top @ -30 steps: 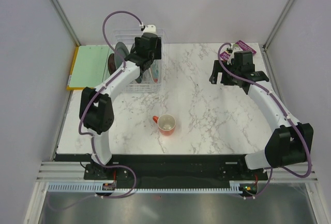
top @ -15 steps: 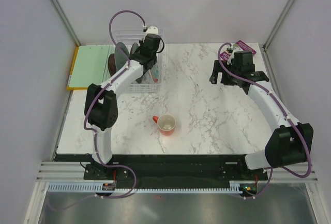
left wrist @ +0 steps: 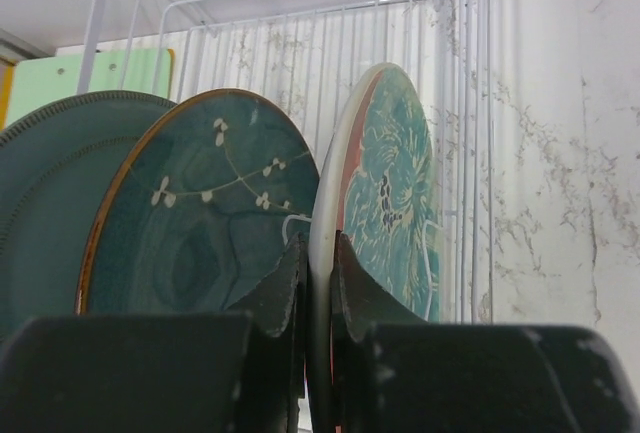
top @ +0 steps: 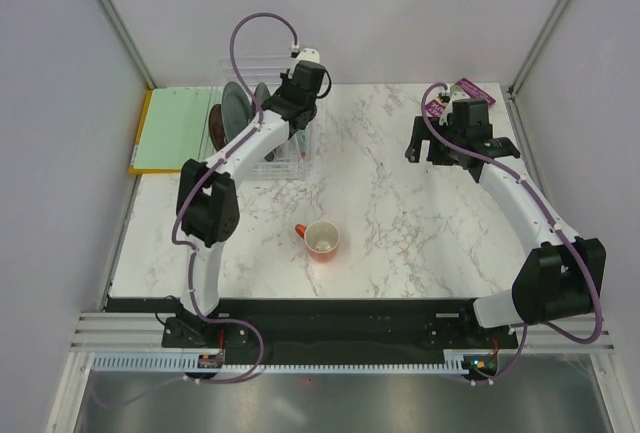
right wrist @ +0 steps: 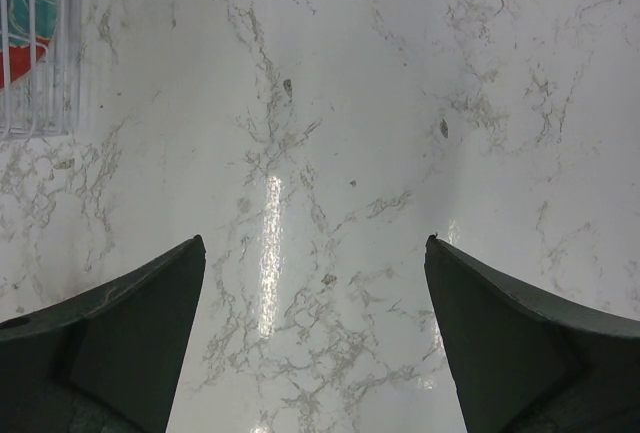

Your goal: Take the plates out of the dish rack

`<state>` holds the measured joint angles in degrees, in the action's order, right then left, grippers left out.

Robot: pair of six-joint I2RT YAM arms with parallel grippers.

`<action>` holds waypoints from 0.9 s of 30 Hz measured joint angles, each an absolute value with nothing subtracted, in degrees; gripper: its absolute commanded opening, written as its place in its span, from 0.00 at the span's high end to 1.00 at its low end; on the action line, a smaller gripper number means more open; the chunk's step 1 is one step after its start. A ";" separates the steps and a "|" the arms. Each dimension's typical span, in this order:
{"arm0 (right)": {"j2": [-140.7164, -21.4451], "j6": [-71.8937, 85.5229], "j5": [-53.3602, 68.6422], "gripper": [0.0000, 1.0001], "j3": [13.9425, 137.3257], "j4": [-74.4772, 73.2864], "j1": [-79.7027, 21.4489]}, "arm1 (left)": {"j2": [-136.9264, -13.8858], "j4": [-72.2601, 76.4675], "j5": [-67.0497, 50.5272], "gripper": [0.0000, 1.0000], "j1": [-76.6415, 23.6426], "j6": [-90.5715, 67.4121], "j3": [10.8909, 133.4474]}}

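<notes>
Marble table (top: pixel 400 223) w/ dish rack (top: pixel 275 165), plates (left wrist: pixel 200 233) part-hidden behind left gripper (left wrist: pixel 319 249).

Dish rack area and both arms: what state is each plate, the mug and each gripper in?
Red round plate with teal splash: upright in rack
Dark teal plate with brownish rim: upright in rack
Grey-teal plate: upright in rack
Clear plastic dish rack: holds plates
Orange-red mug: upright on marble table
Left gripper: shut on red plate's rim
Right gripper: open, empty, above table

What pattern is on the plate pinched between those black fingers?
The plate has teal splashes on red; left wrist view shows it best.
</notes>
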<state>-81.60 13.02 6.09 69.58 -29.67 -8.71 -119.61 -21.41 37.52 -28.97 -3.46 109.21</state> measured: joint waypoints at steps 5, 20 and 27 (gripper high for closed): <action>-81.60 13.02 6.04 0.02 69.58 -30.00 -8.71 | -125.23 -23.68 43.88 0.98 -30.98 0.60 118.48; -81.52 13.43 7.25 0.02 69.58 -30.37 -8.71 | -122.85 -27.40 46.30 0.98 -32.49 6.57 123.48; -79.85 16.10 10.20 0.02 69.58 -26.44 -8.71 | -111.68 -34.61 38.81 0.98 -32.29 2.50 123.17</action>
